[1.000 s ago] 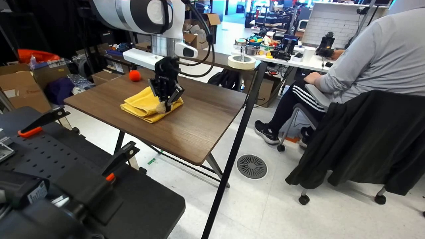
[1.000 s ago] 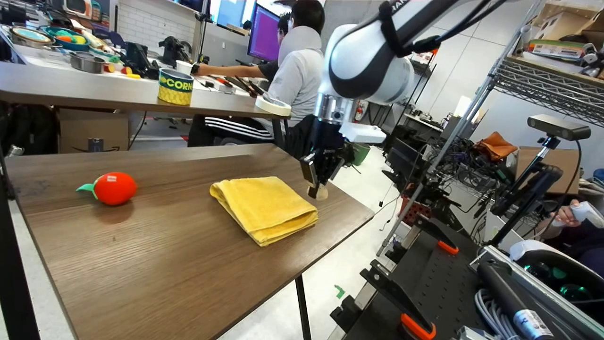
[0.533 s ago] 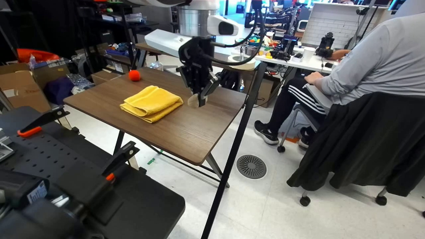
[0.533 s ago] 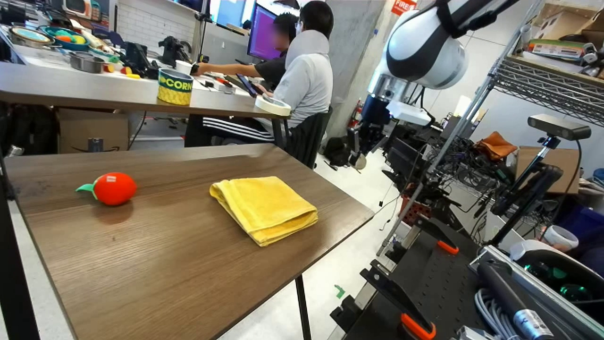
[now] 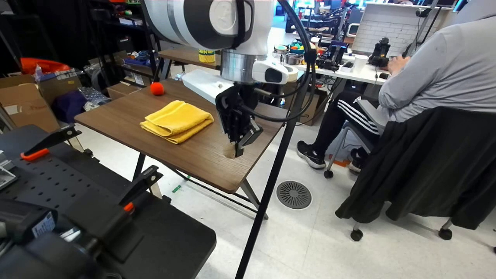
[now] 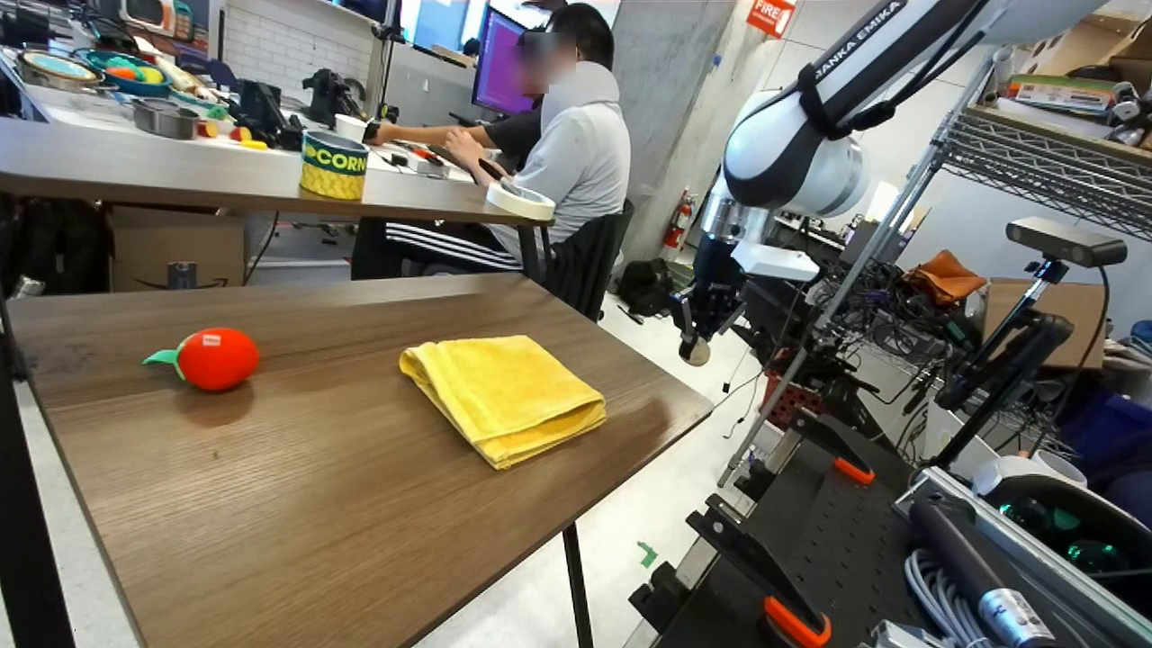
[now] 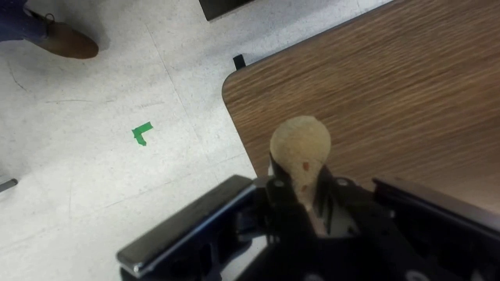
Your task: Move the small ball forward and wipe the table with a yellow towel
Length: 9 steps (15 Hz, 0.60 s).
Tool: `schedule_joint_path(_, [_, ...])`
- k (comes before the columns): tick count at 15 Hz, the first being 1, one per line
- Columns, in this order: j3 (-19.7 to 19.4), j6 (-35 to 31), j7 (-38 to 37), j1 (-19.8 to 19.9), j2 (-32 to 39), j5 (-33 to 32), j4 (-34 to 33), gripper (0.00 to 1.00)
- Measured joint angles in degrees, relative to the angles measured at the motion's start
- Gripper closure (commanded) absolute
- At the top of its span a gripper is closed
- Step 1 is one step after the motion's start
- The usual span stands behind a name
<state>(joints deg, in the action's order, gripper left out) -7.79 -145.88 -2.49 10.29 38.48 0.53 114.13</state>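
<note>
Table [image 6: 342, 531], brown. Gripper [image 7: 303, 173], one: holding ball [image 7: 300, 141] above it, near one corner. Towel [image 6: 506, 396], one: folded, inside the edges. Red item [image 6: 219, 360]: near opposite corner.

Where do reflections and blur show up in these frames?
In an exterior view, the red toy casts a soft reflection on the brown tabletop, and a person's face is blurred out; in the wrist view, the jaws look blurry, the green floor tape crisper.

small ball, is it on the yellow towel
No, the wrist view shows the small ball held in the gripper, and an exterior view shows the yellow towel apart from both.
</note>
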Motion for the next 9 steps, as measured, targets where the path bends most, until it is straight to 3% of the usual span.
schedule_joint_path(3, [0.6, 0.0, -0.6, 0.0, 2.8, 0.1, -2.0, 0.96])
schedule_joint_path(5, [0.7, 0.2, -1.0, -0.2, 4.1, 0.1, -3.3, 0.57])
schedule_joint_path(7, [0.4, 1.4, -1.4, -0.5, 5.2, -0.1, -4.3, 0.53])
schedule_joint_path(9, [0.1, 4.6, -1.5, -1.1, 5.6, -0.3, -5.1, 0.4])
